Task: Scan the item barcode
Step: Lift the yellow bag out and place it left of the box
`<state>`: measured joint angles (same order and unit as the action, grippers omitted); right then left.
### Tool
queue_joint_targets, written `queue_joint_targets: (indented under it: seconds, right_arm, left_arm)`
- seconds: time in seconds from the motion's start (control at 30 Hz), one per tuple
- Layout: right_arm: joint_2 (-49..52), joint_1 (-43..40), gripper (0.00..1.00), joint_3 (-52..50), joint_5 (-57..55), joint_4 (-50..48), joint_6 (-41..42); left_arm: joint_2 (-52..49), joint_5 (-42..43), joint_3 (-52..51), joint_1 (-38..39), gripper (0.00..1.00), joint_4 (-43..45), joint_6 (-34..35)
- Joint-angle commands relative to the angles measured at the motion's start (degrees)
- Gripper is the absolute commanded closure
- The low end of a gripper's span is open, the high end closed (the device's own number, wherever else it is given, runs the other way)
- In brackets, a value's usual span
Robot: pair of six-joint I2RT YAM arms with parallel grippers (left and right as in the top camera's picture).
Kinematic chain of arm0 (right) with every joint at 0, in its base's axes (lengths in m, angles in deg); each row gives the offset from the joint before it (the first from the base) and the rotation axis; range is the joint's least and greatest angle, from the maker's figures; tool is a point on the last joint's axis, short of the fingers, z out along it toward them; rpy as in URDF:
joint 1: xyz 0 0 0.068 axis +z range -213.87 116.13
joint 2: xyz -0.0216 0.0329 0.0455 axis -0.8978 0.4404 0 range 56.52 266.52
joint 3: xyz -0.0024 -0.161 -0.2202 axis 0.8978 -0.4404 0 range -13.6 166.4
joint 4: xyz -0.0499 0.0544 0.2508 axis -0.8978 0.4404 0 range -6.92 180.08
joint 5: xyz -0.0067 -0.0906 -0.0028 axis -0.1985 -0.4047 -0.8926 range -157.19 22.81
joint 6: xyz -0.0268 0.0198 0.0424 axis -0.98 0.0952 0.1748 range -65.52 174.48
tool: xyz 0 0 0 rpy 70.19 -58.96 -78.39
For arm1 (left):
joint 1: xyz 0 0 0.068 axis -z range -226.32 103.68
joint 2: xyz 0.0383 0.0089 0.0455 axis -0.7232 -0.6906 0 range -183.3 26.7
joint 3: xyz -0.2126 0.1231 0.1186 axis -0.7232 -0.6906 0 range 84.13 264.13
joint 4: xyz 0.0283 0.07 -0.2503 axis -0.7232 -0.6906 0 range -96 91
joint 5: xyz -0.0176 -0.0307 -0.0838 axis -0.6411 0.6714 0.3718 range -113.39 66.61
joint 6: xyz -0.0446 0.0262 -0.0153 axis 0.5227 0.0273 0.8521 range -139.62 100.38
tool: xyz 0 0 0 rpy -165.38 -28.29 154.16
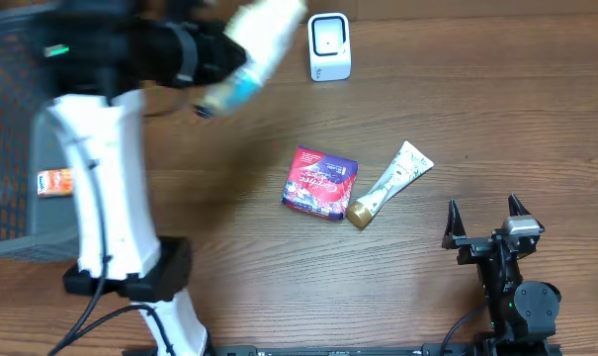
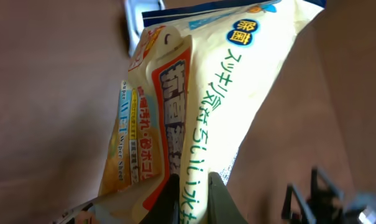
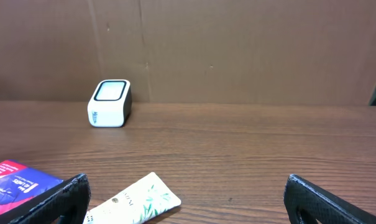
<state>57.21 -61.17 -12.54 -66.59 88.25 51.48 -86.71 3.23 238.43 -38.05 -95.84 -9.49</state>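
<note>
— Left gripper clamped on a pale yellow wipes pack, raised above the wooden table on its left side. Is that how you read it?

— Yes. In the wrist view both fingers pinch the pack's lower edge. Japanese print runs up its face, with orange and blue panels on the side fold.

— Where is the pack relative to the scanner?

— Seen from overhead, the pack is blurred and tilted, its upper end just beside the white scanner at the table's far edge. Whether the two touch cannot be told.

— And the right gripper?

— Right gripper sits at the near right corner, jaws wide apart, nothing between them. Its camera looks across the wood to the scanner.

— Anything else on the table?

— A red packet lies mid-table, with a cream tube just to its right, gold cap toward the packet. A dark mesh basket fills the left edge, with an orange-and-white item inside it.
</note>
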Motion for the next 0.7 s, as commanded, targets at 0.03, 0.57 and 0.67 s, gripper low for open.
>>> queue_joint_targets:
  seconds: [0.03,0.57,0.67]
  right_arm:
    - [-0.5,-0.2,0.00,-0.6,-0.6,-0.3,0.0]
    - [-0.5,-0.2,0.00,-0.6,-0.6,-0.3,-0.1]
    - [-0.5,-0.2,0.00,-0.6,-0.6,-0.3,-0.1]
  left_arm:
    - [-1.1,-13.0,-8.4,11.0,0.96,0.2,-0.2]
    - [-1.7,-46.0,-38.0,17.6,0.96,4.6,29.1]
    - [-1.7,-43.4,-40.9,17.7,0.96,8.4,29.0]
